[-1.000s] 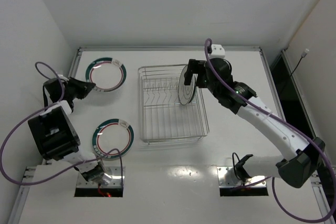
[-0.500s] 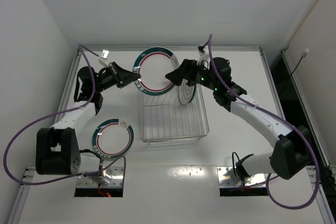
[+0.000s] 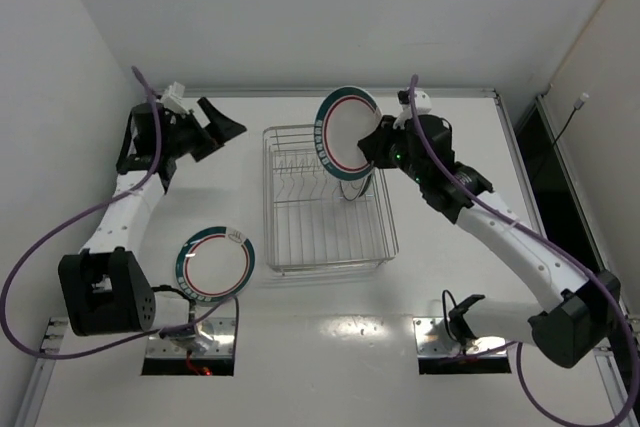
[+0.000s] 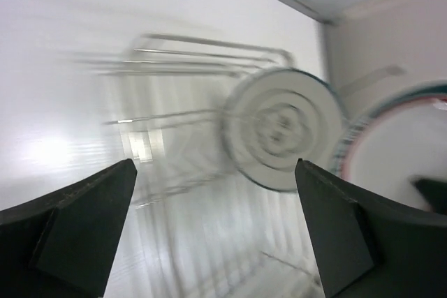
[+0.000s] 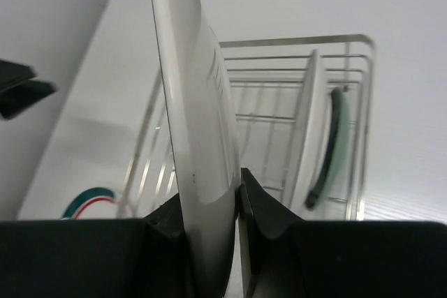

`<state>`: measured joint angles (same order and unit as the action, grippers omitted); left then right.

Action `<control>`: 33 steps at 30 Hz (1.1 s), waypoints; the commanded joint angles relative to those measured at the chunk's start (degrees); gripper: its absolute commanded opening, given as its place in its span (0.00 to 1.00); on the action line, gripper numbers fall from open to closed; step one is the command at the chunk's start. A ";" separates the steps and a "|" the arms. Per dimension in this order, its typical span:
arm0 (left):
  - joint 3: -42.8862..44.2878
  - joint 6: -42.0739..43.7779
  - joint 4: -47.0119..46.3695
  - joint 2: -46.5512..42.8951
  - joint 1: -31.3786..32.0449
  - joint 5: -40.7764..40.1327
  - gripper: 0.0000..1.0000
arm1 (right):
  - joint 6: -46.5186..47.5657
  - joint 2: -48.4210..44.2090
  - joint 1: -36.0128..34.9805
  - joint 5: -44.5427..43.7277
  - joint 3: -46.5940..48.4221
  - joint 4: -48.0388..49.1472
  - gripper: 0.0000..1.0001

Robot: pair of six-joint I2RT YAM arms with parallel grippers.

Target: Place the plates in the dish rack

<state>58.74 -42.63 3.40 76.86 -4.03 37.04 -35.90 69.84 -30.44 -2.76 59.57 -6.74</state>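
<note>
One banded plate [image 3: 344, 133], rim-pinched, hangs over the dish rack [image 3: 330, 265].

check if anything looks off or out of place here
Nothing spilled or damaged. One banded plate lies flat on the table left of the dish rack, not yet loaded. The right gripper holds a second banded plate on edge above the rack, where a white plate already stands upright.
</note>
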 commanded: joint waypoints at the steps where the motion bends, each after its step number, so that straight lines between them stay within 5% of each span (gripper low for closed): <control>1: 3.75 13.19 26.38 -4.43 -3.60 -20.67 0.97 | 6.81 1.16 -3.48 -18.83 7.13 -7.83 0.00; 15: -7.94 15.56 31.23 -12.87 -9.24 -26.93 0.99 | 10.59 21.20 -12.02 -40.82 22.60 -22.96 0.00; 33: -12.33 13.64 32.37 -14.11 -10.46 -27.81 0.99 | 6.02 36.06 -8.76 -29.15 30.69 -28.58 0.00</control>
<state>47.05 -27.70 35.24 64.34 -13.04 8.67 -28.16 104.27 -40.32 -34.37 85.95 -33.56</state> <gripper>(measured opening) 0.991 0.132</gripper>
